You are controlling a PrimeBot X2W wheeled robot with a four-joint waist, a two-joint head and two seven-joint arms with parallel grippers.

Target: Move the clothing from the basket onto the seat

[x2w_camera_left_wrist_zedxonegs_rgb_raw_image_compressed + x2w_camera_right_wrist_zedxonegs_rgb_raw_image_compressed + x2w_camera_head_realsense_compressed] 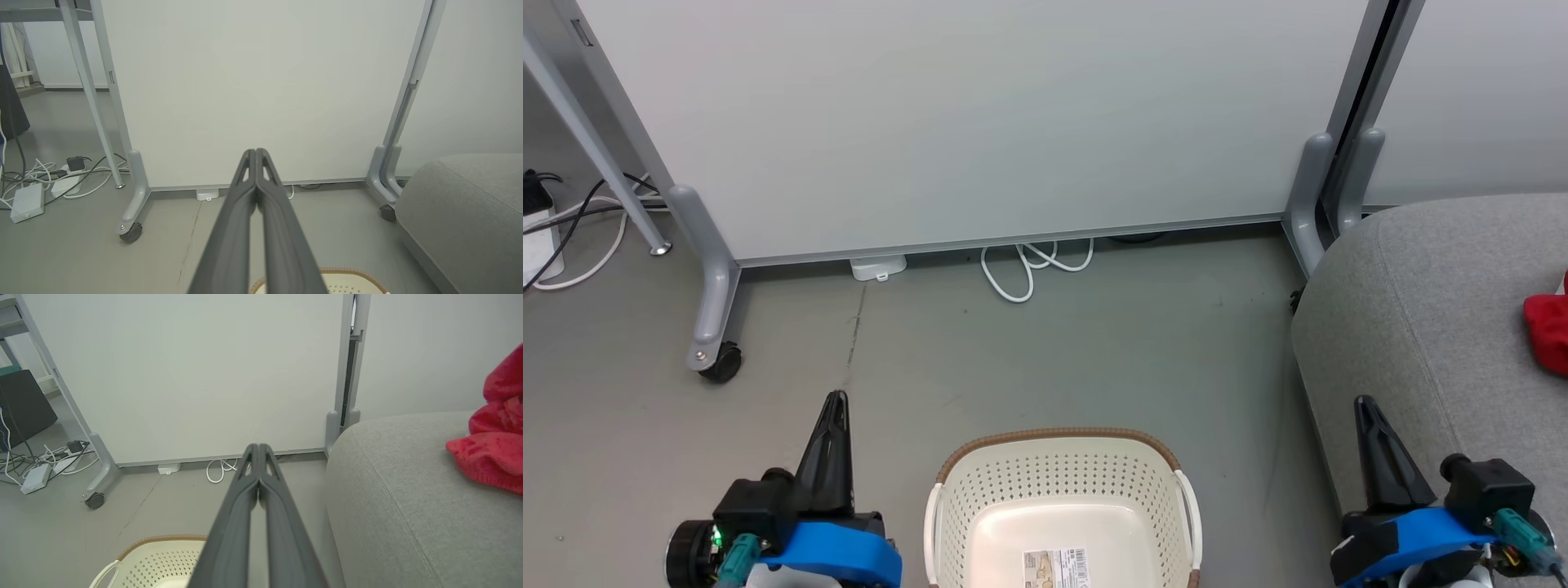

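Note:
The cream basket [1062,469] with its brown rim stands on the floor at the bottom centre, and its inside holds just a label sticker. Red clothing [1548,329] lies on the grey seat [1421,310] at the right edge; the right wrist view shows the clothing [492,447] bunched on the seat [400,498]. My left gripper [835,398] is shut and empty, left of the basket. My right gripper [1364,402] is shut and empty, in front of the seat's near corner. Both wrist views show fingers pressed together, left gripper [255,151], right gripper [258,446].
A white partition panel [980,122] on castered grey feet [712,327] stands behind the basket. A looped white cable [1029,265] lies at its base. More cables and a power strip [28,200] lie on the floor to the far left.

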